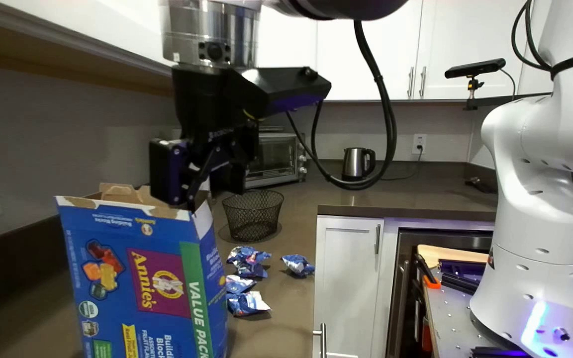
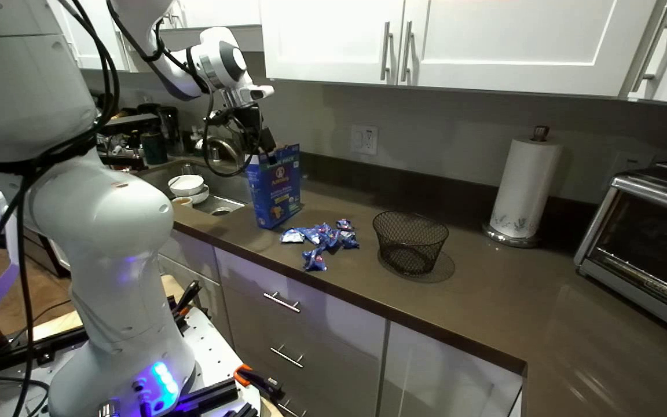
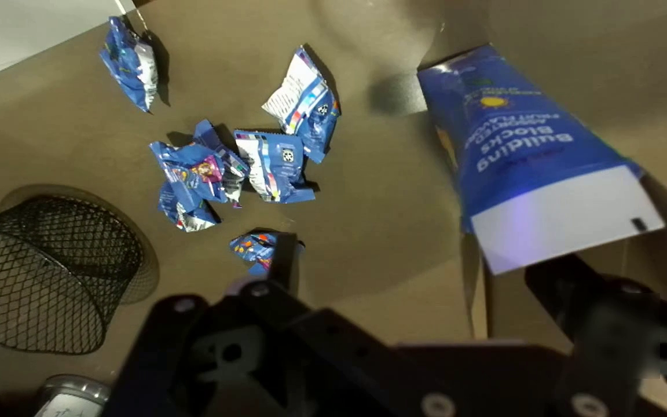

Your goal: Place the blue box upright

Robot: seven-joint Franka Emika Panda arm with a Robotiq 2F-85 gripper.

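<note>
The blue box (image 1: 137, 278) is a large carton with a red-purple logo and brown inner flaps. It stands upright on the counter near the sink, its top open, in an exterior view (image 2: 275, 188). Its narrow side and a white top flap show at the right of the wrist view (image 3: 513, 133). My gripper (image 1: 198, 191) is open at the box's top. In the wrist view my gripper (image 3: 417, 263) has one finger at the box opening, partly behind the white flap, and the other outside, above the counter. How deep the finger reaches is hidden. Nothing is between the fingers.
Several small blue-white snack packets (image 2: 325, 234) lie beside the box. A black wire basket (image 2: 409, 243) stands beyond them. A paper towel roll (image 2: 524, 188), a toaster oven (image 2: 652, 243), a kettle (image 1: 356, 163) and a sink with bowls (image 2: 187, 185) are around. Cabinets hang above.
</note>
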